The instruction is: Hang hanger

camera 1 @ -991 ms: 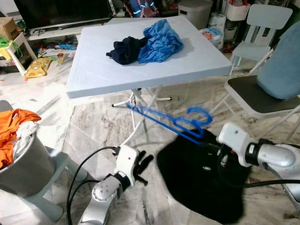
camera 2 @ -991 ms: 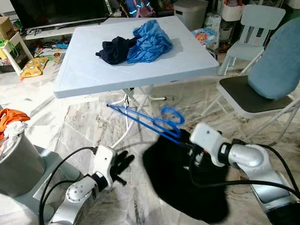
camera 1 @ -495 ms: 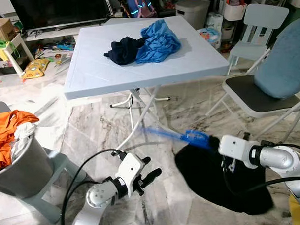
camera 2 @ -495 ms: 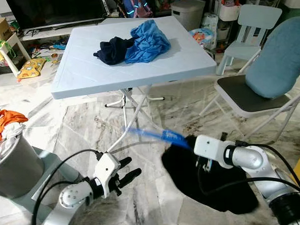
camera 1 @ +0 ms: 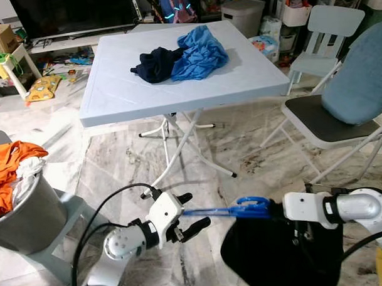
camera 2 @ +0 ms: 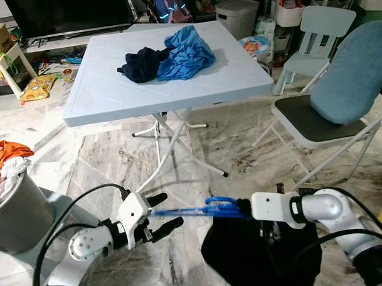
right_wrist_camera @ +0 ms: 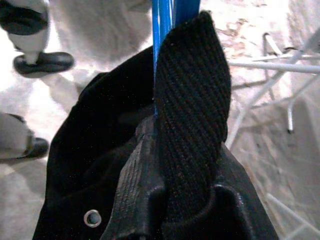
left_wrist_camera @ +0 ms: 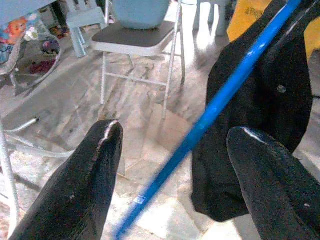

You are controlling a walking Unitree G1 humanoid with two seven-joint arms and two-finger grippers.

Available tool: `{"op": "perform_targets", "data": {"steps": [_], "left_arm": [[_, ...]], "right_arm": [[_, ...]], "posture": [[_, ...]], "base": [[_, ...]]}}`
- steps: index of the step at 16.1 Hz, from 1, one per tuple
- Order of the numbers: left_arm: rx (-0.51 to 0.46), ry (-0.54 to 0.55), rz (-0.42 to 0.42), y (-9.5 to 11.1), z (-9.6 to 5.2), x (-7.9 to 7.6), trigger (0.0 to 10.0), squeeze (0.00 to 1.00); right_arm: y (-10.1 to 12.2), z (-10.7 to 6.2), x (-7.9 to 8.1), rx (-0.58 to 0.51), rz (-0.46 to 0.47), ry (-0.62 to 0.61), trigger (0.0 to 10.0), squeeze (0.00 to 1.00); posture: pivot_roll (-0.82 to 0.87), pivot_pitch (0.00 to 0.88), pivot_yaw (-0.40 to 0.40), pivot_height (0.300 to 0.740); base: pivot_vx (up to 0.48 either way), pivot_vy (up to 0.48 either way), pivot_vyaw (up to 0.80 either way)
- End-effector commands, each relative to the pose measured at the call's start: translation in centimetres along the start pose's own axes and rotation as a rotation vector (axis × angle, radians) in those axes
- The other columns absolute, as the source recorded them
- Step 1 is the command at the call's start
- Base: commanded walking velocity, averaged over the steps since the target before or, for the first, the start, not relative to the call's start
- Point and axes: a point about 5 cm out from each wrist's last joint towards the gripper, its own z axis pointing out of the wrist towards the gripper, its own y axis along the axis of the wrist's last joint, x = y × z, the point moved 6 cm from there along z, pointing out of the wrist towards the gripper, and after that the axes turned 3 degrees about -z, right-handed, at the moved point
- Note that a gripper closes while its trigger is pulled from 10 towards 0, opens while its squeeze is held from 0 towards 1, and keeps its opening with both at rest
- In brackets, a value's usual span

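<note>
A blue plastic hanger [camera 1: 234, 210] carrying a black garment [camera 1: 280, 256] was held high over the marble floor [camera 1: 123, 164], in front of the light blue square folding table [camera 1: 126, 89]. The right gripper [right_wrist_camera: 175, 125] was seen clamped shut on the hanger's hook end together with a fold of the black cloth (wrist view shows fingers pressed tight). The left gripper [camera 1: 187, 213] was positioned at the hanger's far tip, fingers [left_wrist_camera: 95, 185] spread wide with the blue bar passing between them, not touched. A dark navy garment [camera 1: 155, 62] and a blue garment [camera 1: 200, 51] were left bunched together on the table. A grey bin [camera 1: 24, 215] with orange clothing [camera 1: 7, 174] stood on the robot's left, a folding chair [camera 1: 340, 112] on the right.
</note>
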Motion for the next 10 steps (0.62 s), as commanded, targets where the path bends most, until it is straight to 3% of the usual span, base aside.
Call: {"op": "perform_targets", "data": {"steps": [1, 4, 5, 6, 10], "left_arm": [[-0.001, -0.024, 0.029, 0.4, 0.1, -0.1, 10.0, 1.00], [0.026, -0.098, 0.056, 0.2, 0.4, -0.8, 10.0, 1.00], [0.016, -0.124, 0.077, 0.6, 0.8, -1.2, 10.0, 0.16], [0.012, -0.140, 0.079, 0.8, 1.1, -1.4, 10.0, 0.00], [0.019, -0.207, 0.141, 1.1, 1.7, -1.7, 10.0, 0.00]], "right_arm": [[0.9, -0.6, -1.1, -0.015, -0.064, 0.000, 10.0, 0.00], [2.2, -0.9, -1.8, -0.068, -0.105, 0.005, 10.0, 0.00], [2.8, -0.8, -1.7, -0.088, -0.122, 0.022, 10.0, 0.00], [3.1, -0.8, -1.5, -0.099, -0.133, 0.039, 10.0, 0.00], [3.5, -1.3, -0.3, -0.118, -0.156, 0.119, 10.0, 0.00]], "posture": [[-0.20, 0.000, 0.039, 0.740], [-0.21, 0.000, 0.041, 0.740], [-0.21, 0.000, 0.041, 0.740], [-0.21, 0.000, 0.041, 0.740], [-0.21, 0.000, 0.049, 0.740]], "base": [[0.000, 0.000, 0.00], [0.000, 0.000, 0.00], [0.000, 0.000, 0.00], [0.000, 0.000, 0.00], [0.000, 0.000, 0.00]]}}
